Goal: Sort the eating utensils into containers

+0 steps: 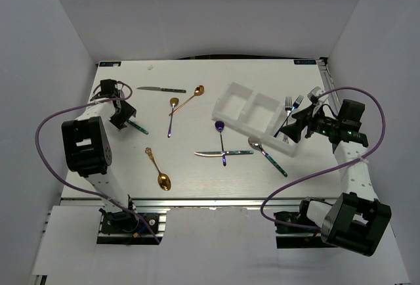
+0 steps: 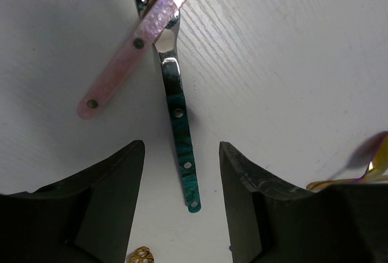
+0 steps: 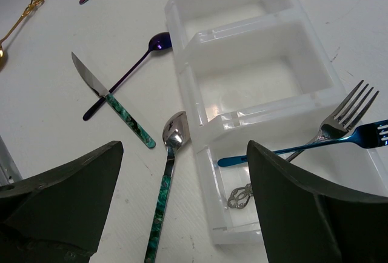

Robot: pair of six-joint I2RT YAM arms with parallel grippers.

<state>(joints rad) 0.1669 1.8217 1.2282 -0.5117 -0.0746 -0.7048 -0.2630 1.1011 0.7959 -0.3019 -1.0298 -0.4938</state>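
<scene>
My left gripper [image 1: 124, 118] [image 2: 182, 154] is open and low over the table, its jaws on either side of the end of a green-handled fork [image 2: 180, 136] [image 1: 138, 127]. A pink-handled utensil [image 2: 136, 54] lies across that fork's neck. The white three-compartment tray [image 1: 231, 93] [image 3: 260, 114] sits right of centre. Its right compartment holds a blue fork [image 3: 303, 148] and a silver fork [image 3: 343, 116] [image 1: 293, 109]. My right gripper [image 1: 294, 129] [image 3: 182, 154] is open and empty above that compartment's near end.
On the table lie a green-handled spoon [image 1: 268, 154] [image 3: 165, 178], a green-handled knife [image 1: 223, 153] [image 3: 112, 102] crossing a purple spoon [image 1: 221, 139] [image 3: 130, 72], a gold spoon [image 1: 159, 170], another gold spoon [image 1: 189, 98], a gold-and-purple spoon [image 1: 172, 117] and a dark-handled knife [image 1: 161, 89].
</scene>
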